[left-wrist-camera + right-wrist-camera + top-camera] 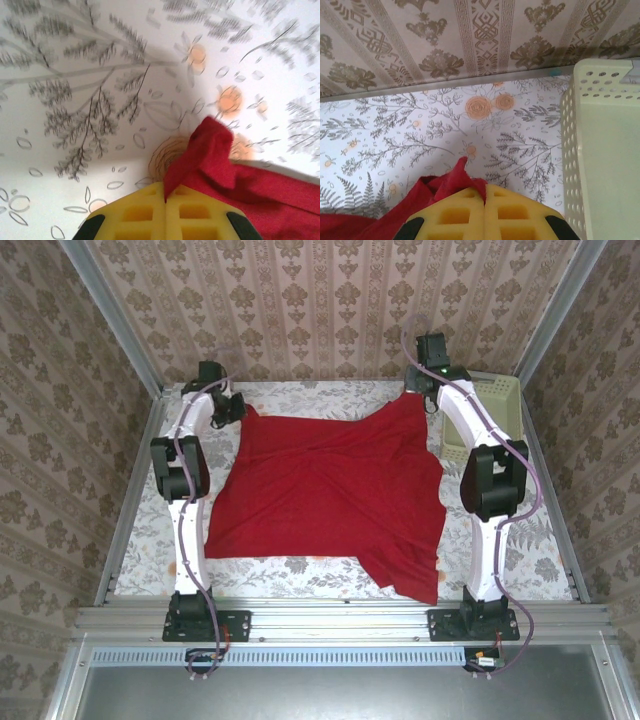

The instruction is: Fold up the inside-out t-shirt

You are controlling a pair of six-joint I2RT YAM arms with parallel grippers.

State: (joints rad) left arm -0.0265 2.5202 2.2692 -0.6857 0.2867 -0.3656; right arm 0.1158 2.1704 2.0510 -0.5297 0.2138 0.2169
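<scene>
**Red t-shirt spread flat, both far corners clamped**

Near edge: the left arm runs up the shirt's left side and the right arm up its right.

The inside-out t-shirt lies spread across the middle of the floral worktop. It is creased and not yet folded. Its near-right part reaches closest to the near rail as a pointed flap.

Far side, left wrist view: the yellow pads are pressed together, with red cloth pinched in the seam between them. A peak of cloth stands above them. The left jaws are clenched on the t-shirt's far-left corner.

Far side, right wrist view: the pads are likewise together, with a red tip poking up from between them. The right jaws are clenched on the far-right corner.

A pale perforated basket stands just right of the right jaws, in the far right corner of the worktop.
</scene>
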